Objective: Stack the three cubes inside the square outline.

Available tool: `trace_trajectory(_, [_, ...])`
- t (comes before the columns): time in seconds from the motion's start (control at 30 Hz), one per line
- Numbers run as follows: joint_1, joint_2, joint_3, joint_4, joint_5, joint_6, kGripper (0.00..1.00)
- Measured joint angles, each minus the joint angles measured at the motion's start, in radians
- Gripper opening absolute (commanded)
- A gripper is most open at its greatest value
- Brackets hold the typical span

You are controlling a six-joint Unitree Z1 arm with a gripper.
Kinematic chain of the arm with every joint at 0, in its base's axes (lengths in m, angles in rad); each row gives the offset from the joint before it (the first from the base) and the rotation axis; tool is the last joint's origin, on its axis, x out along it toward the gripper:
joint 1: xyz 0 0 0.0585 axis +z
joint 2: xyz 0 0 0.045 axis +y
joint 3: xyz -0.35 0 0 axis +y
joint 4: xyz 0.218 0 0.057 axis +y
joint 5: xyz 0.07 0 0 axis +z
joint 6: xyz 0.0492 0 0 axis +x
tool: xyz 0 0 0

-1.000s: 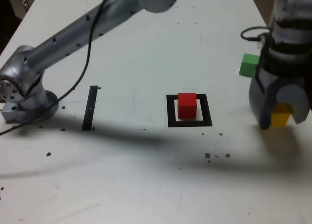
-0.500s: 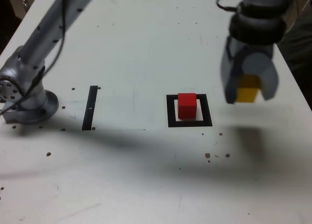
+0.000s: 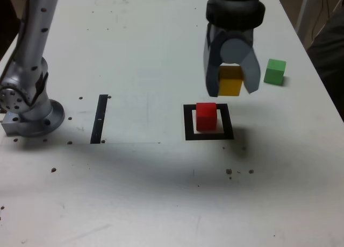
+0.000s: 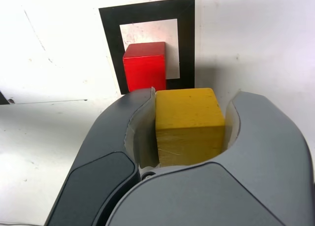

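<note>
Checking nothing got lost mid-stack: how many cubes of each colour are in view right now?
Matte red cube: 1
Matte yellow cube: 1
Matte green cube: 1
Total: 3

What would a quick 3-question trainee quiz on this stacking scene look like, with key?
1. True or false: the end effector is shut on the yellow cube.
2. Which cube sits inside the square outline? A) green B) red C) yellow
3. In the exterior view, on which side of the end effector does the green cube lie?

Key
1. True; the wrist view shows the cube clamped between both fingers.
2. B, the red cube.
3. The exterior view's right, resting on the table, apart from the outline.
</note>
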Motion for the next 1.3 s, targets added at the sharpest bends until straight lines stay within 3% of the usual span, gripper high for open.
trace_trajectory(0.33, [0.007, -0.061, 0.190, -0.131, -0.018, -0.021, 0.30])
trace_trajectory(1.3, [0.046, -0.061, 0.309, -0.229, -0.063, -0.003, 0.30])
